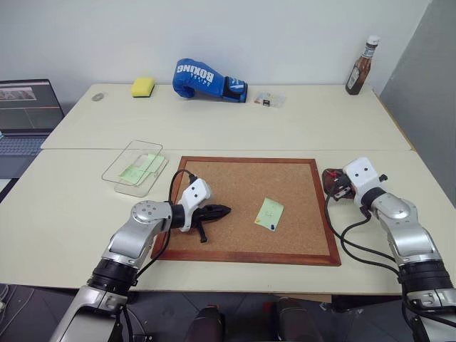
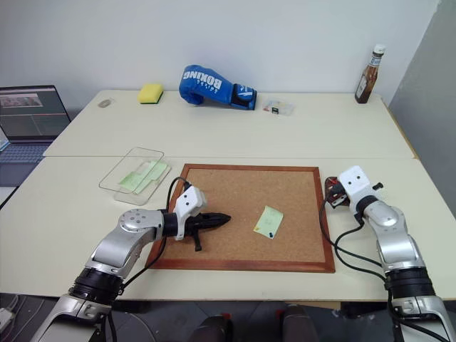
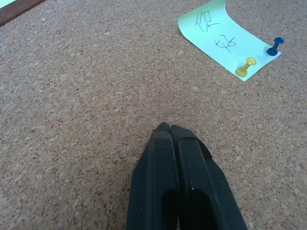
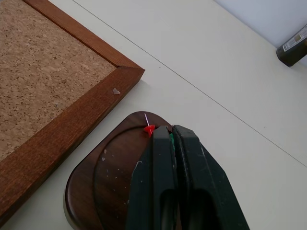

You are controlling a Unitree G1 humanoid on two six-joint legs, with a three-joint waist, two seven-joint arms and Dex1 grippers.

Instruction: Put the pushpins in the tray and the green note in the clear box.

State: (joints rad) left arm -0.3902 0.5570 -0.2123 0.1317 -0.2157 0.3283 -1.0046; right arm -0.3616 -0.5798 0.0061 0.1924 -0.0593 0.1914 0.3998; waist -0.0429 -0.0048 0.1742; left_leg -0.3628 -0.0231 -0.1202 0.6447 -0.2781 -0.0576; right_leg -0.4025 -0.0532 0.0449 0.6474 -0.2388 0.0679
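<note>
clear box (image 1: pixel 114 173) at my left on the table already has a green note in it. my left gripper (image 3: pixel 169 128) is pinched closed, empty, over the corkboard (image 1: pixel 235 178). another green note (image 1: pixel 269 214) sits there under a yellow pin (image 3: pixel 245 67) and a blue pin (image 3: pixel 275 46). my right gripper (image 4: pixel 169 128) is clamped on a green pin (image 4: pixel 171 140) over the tray (image 4: pixel 112 167), beside a red pin (image 4: pixel 149 128).

Pale green note (image 3: pixel 221 38) with dark scribbles, yellow pin (image 3: pixel 245 67) and blue pin (image 3: pixel 275 46); red pin (image 4: pixel 149 128) in dark brown tray (image 4: pixel 108 179); black claws.
</note>
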